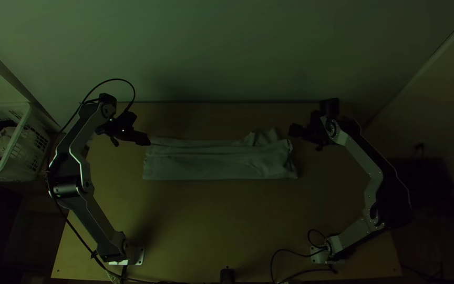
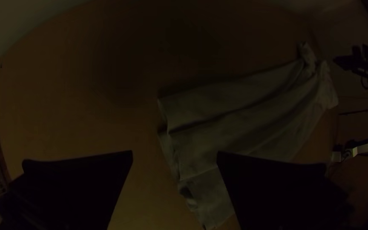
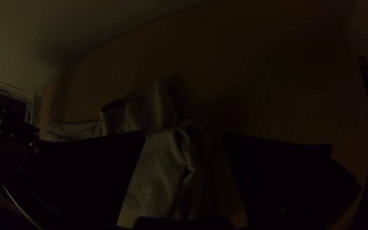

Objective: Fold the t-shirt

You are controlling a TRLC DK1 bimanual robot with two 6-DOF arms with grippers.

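Observation:
The light t-shirt (image 1: pixel 211 160) lies folded into a long flat strip across the table, with a small bunched part sticking up at its far right corner. In the top view my left gripper (image 1: pixel 144 140) is above the strip's far left corner, and my right gripper (image 1: pixel 294 131) is by its right end. In the left wrist view my left gripper (image 2: pixel 174 157) stands open, with the shirt's layered end (image 2: pixel 201 145) beyond and between its fingers. My right gripper (image 3: pixel 184 138), open as well, has the shirt's rumpled end (image 3: pixel 162 170) between and below its fingers.
The wooden table (image 1: pixel 195 226) has bare surface in front of the shirt. A white basket (image 1: pixel 22 142) holding cloth stands off its left side. Black cables (image 1: pixel 285 251) lie near the right arm's base, and a small dark object (image 1: pixel 227 275) is at the near edge.

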